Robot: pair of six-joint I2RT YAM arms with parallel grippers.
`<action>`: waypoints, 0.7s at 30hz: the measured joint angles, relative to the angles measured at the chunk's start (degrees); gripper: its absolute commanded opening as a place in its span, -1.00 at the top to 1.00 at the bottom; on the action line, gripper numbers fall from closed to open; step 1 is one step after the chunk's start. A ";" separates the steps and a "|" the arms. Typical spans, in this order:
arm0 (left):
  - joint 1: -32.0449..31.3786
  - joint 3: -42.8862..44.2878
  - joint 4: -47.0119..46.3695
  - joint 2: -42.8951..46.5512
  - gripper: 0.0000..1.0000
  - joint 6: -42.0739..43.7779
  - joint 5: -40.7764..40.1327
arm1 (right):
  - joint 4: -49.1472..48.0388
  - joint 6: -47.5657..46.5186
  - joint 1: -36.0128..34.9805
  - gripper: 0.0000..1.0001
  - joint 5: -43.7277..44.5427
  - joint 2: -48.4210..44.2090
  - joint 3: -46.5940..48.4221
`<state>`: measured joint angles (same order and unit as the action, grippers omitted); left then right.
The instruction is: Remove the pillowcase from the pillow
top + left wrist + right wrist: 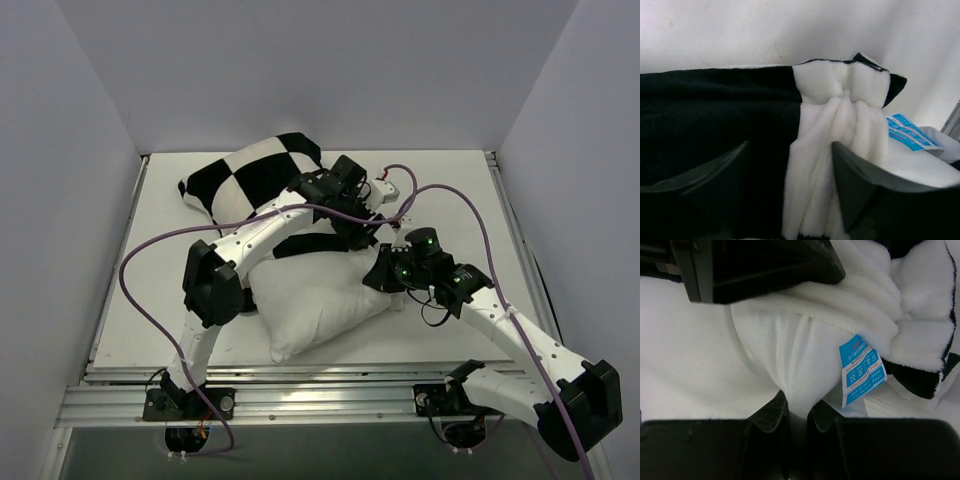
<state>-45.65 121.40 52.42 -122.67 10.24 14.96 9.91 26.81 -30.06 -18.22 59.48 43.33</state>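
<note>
The black-and-white checkered pillowcase point(250, 178) lies bunched at the back left, its near part still over the far end of the plain white pillow point(320, 300). My left gripper point(352, 205) is closing on a gathered fold of the pillowcase point(825, 150), with black and white plush between its fingers point(860, 180). My right gripper point(388, 272) is shut on a pinch of the pillow's white fabric point(785, 355) close to its blue tag point(862, 371). The tag also shows in the left wrist view point(910, 131). The pillowcase edge point(920, 355) lies just beyond the tag.
White enclosure walls point(80, 150) stand on three sides of the white table point(450, 200). Purple cables point(150, 250) loop over both arms. The left gripper's body point(755, 265) is just beyond the right gripper's pinch.
</note>
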 measured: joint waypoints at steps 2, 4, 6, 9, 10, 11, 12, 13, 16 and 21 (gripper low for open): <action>0.17 0.04 0.39 -0.17 0.17 0.22 1.73 | 0.55 -0.11 -0.17 1.00 0.02 0.02 0.00; 0.37 0.68 1.03 -0.17 0.90 0.46 2.80 | 0.50 -0.20 -0.37 1.00 0.11 0.00 0.00; 0.59 0.79 1.53 -0.17 0.95 0.79 3.28 | 0.52 -0.37 -0.39 1.00 0.28 -0.07 0.00; 1.05 0.44 1.25 -0.26 0.95 0.22 3.39 | 1.05 -0.85 -0.42 1.00 0.87 -0.55 0.13; 1.29 0.11 0.76 -0.26 0.95 -0.68 3.26 | 1.42 -1.09 -0.42 1.00 1.09 -0.90 0.26; 1.64 -0.24 0.04 -0.24 0.95 -1.60 3.04 | 1.70 -1.33 -0.42 1.00 1.31 -1.36 0.39; 2.16 -0.63 -0.83 -0.26 0.95 -2.64 2.73 | 2.29 -1.57 -0.42 1.00 1.49 -2.05 0.61; 2.78 -1.11 -1.79 -0.24 0.95 -3.98 2.27 | 2.89 -1.73 -0.42 1.00 1.53 -2.67 0.90; 5.40 -2.82 -5.46 0.28 0.95 -8.59 0.26 | 4.76 -2.56 -0.39 1.00 1.33 -5.16 1.97; 10.49 -5.42 -11.37 2.73 0.95 -14.62 -7.69 | 8.37 -3.72 -0.37 1.00 -1.18 -10.25 5.38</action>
<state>-35.16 115.98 41.06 -119.94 -4.38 7.27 18.28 23.09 -30.44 -19.40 49.23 48.71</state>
